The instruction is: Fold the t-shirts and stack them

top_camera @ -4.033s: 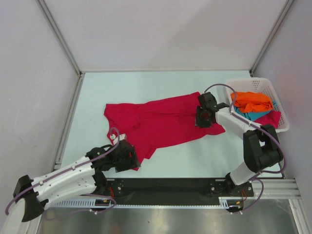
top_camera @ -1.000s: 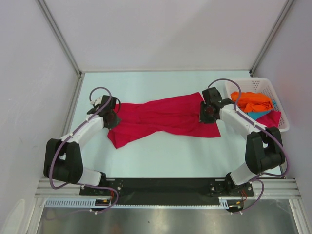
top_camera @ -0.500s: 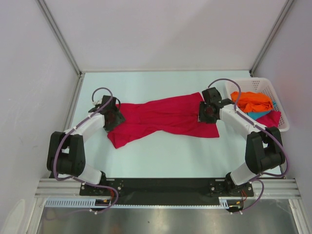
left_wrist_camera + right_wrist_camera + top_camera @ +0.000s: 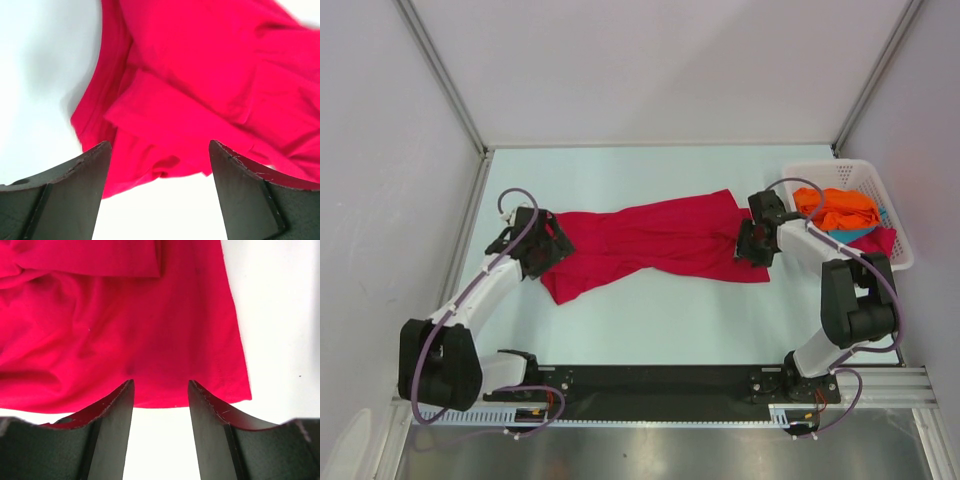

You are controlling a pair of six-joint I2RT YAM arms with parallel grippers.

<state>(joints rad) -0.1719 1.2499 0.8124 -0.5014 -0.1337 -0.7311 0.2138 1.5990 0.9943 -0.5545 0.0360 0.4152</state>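
The left fingers (image 4: 75,185) stand spread wide with no cloth pinched between them. The red shirt (image 4: 210,75) lies just beyond their tips, its crumpled left end showing through the gap. The right fingers (image 4: 112,415) are also parted and hold nothing. They hang over the shirt's right hem, and its corner lies just past the right-hand tip. From above, the shirt lies stretched sideways on the counter (image 4: 650,320), one arm at each end. Just right of the shirt, a white basket (image 4: 840,166) holds an orange shirt (image 4: 838,208) and a teal shirt (image 4: 845,236).
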